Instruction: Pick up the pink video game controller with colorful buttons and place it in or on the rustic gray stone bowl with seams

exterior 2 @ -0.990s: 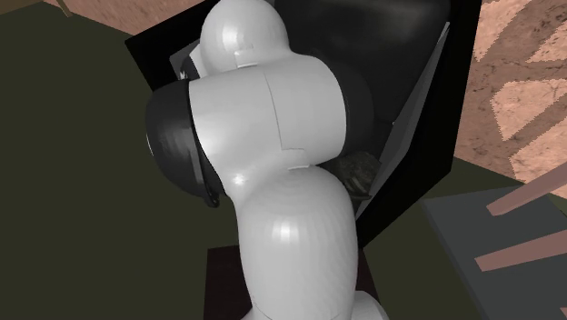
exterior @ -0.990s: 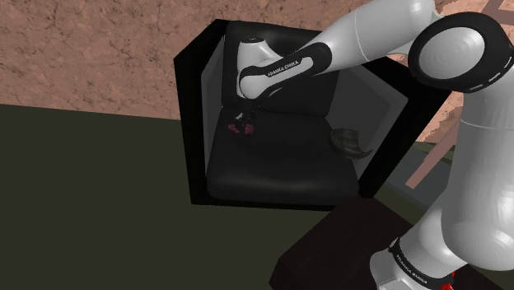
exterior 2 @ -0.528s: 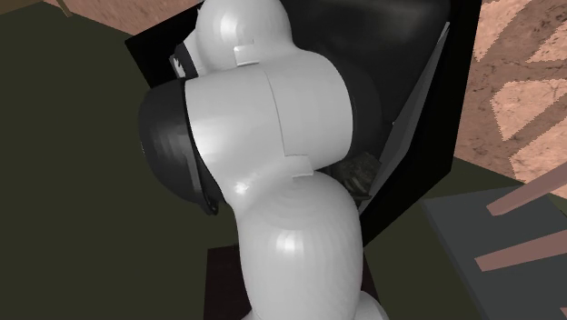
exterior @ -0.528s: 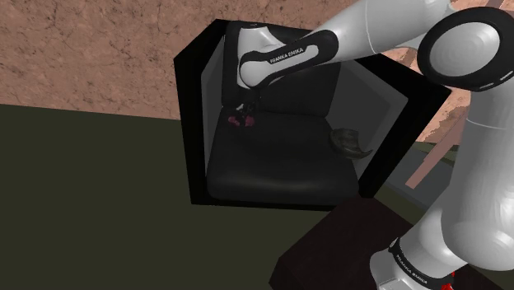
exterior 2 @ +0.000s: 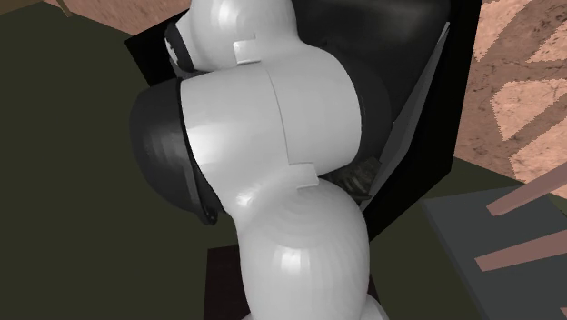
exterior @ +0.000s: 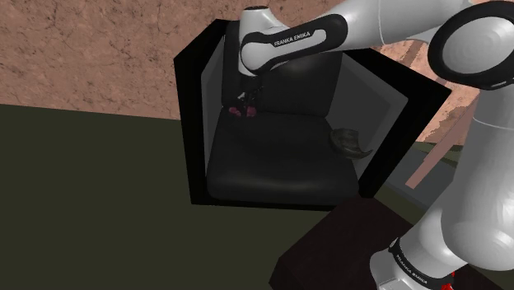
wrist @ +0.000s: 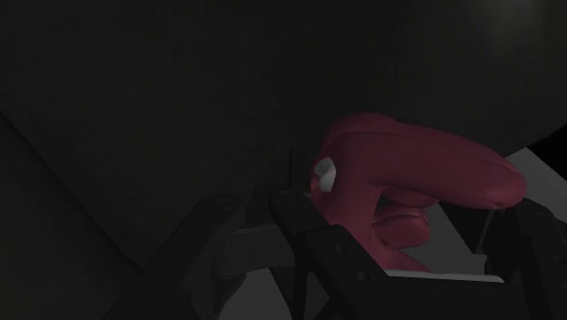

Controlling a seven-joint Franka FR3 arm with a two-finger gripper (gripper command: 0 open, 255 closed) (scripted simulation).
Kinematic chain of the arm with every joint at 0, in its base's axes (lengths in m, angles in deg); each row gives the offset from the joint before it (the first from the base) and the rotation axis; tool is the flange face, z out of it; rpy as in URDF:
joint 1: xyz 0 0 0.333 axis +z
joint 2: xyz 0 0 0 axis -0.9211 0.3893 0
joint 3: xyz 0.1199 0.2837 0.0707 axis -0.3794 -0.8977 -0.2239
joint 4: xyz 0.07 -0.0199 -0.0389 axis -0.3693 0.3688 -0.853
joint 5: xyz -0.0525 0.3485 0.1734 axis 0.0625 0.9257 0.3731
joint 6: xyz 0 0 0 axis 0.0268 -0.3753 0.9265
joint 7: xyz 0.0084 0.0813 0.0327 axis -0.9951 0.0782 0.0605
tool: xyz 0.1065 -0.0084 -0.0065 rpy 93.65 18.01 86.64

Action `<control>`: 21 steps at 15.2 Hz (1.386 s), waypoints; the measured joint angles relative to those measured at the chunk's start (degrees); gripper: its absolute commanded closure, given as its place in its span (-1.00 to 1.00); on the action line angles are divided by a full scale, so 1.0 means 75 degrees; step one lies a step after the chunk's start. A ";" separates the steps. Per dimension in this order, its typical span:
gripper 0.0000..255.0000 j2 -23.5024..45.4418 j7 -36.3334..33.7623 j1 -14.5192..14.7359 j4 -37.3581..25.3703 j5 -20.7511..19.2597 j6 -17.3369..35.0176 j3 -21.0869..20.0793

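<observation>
1 controller [exterior: 241, 110], 1 bowl [exterior: 351, 142], 1 armchair [exterior: 188, 123].

Controller [wrist: 409, 177] is showing up deep magenta-pink, with one little white button [wrist: 325, 175] popping out. The armchair [exterior: 272, 161] is looking plain glossy black. Bowl [exterior: 350, 142] inside the armchair is reading as dark mottled gray. Behind the armchair the wall [exterior: 99, 58] is showing blotchy reddish-brown, the floor [exterior: 82, 206] beside it is looking dark olive, and the arm [exterior: 371, 25] is gleaming white with black joints.
</observation>
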 measured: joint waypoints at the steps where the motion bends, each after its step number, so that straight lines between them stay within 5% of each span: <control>1: 1.00 -0.0045 0.0012 0.0000 -0.0059 0.0010 -0.0103 -0.0003; 6: 1.00 -0.0246 0.0086 -0.0022 -0.0189 0.0049 -0.0428 -0.0006; 21: 1.00 -0.3418 0.1911 -0.1093 0.3899 0.0260 0.0676 0.0803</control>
